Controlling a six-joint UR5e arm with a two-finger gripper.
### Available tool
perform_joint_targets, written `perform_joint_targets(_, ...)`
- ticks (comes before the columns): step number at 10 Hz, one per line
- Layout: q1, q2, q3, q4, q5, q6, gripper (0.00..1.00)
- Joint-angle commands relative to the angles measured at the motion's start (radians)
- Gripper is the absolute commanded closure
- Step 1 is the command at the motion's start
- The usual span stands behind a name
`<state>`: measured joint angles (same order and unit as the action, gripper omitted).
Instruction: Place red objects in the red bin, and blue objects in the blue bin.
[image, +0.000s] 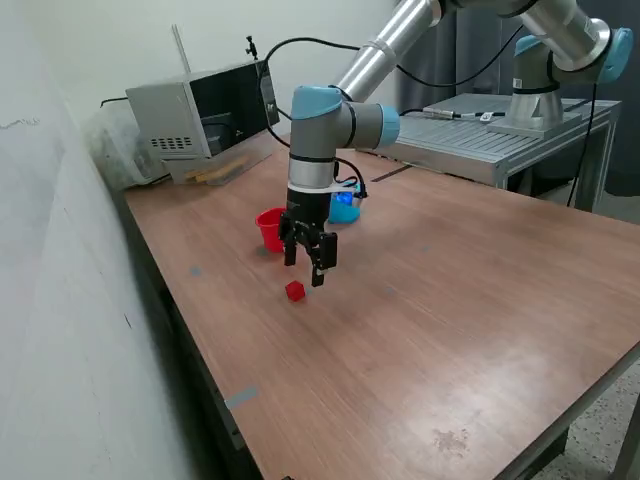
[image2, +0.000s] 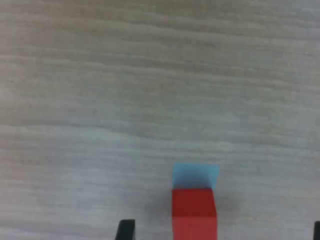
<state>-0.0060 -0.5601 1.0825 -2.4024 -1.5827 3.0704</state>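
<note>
One small red cube (image: 294, 291) lies on the wooden table (image: 450, 300). My gripper (image: 305, 268) hangs just above it, a little toward the exterior view's right, with its fingers apart and empty. In the wrist view the red cube (image2: 194, 215) sits between the two fingertips (image2: 126, 230), nearer one of them, with the gripper (image2: 221, 232) open around it. The red cup (image: 270, 228) stands just behind the gripper. The light blue cup (image: 345, 206) stands beyond it, partly hidden by the arm. Something dark blue, likely a cube, shows in the light blue cup, and no second red cube is in view.
A scrap of light blue tape (image2: 195, 176) lies on the table against the cube. A grey box-like appliance (image: 200, 115) stands at the back left. A metal platform (image: 500, 140) with a second arm's base (image: 540, 95) is at the back right. A wall (image: 60, 300) runs along the left.
</note>
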Motion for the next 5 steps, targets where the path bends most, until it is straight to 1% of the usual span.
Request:
perform_joint_targets(1, -0.002, 0.003, -0.018, -0.010, 0.004, 0.001, 0.00)
perform_joint_targets(4, -0.002, 0.014, -0.021, -0.015, 0.007, 0.001, 0.00)
perform_joint_targets(5, -0.002, 0.020, -0.019, -0.015, 0.007, 0.001, 1.00)
